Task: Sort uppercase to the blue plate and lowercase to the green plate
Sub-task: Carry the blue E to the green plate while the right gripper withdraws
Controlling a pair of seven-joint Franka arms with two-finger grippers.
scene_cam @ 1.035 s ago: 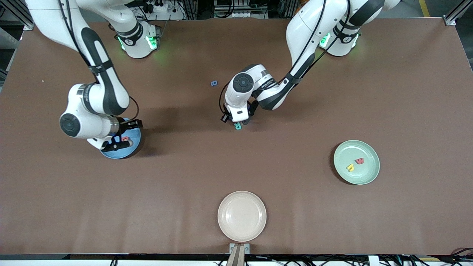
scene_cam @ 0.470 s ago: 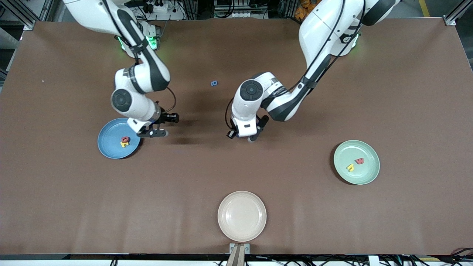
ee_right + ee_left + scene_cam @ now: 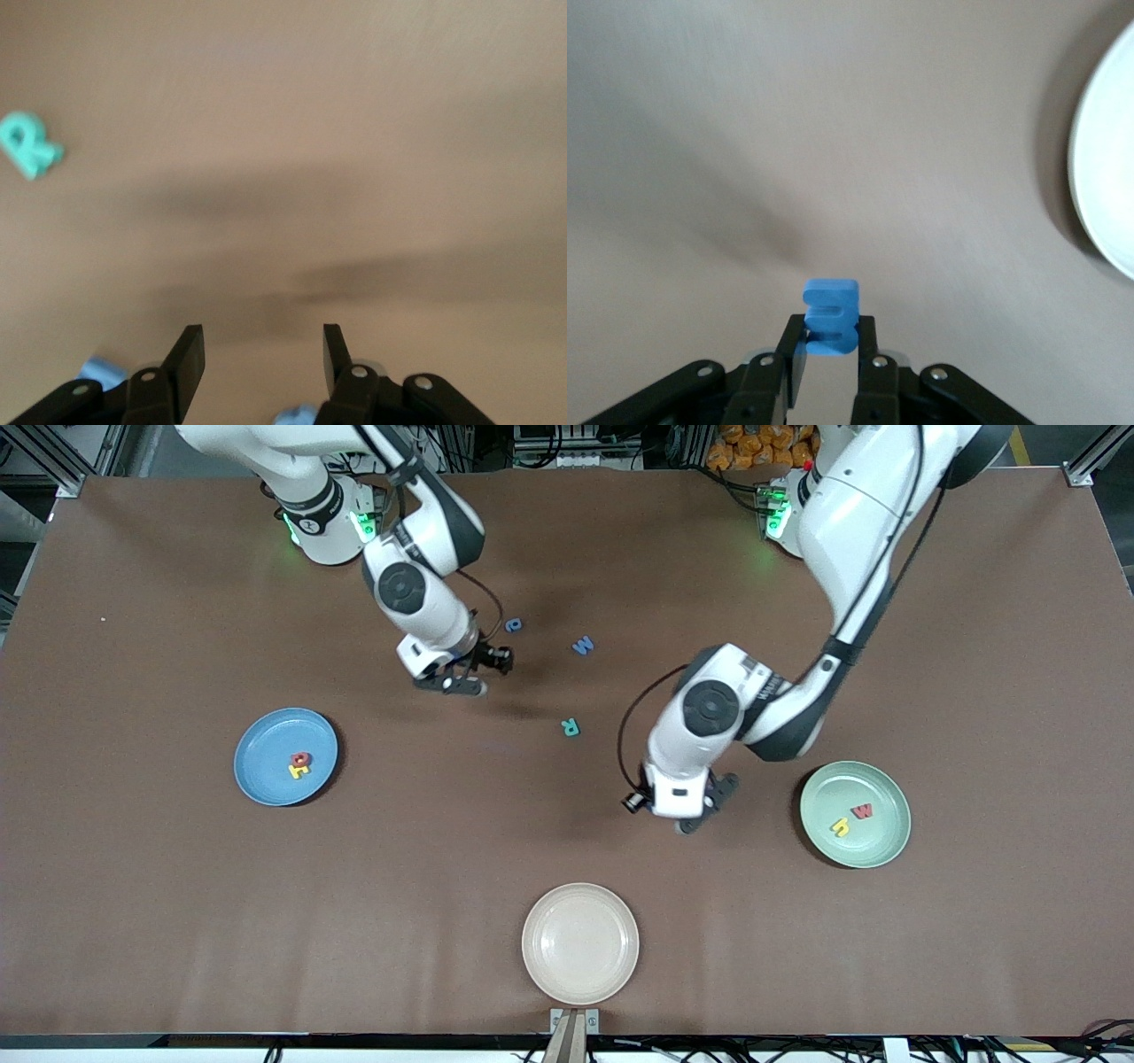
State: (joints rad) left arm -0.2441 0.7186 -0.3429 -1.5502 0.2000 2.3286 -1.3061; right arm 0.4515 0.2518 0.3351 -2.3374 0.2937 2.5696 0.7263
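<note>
While pinching the blue E (image 3: 830, 317) in the left gripper (image 3: 695, 815) beside the green plate (image 3: 889, 849), should have released low over it; right gripper (image 3: 469, 673) half-open, empty.

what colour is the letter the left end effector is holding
Blue; the E-shaped letter shows best in the left wrist view.

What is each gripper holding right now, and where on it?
The left gripper pinches the blue E-shaped letter by its lower end, over bare table near the green plate. The right gripper is open, holding nothing.
</note>
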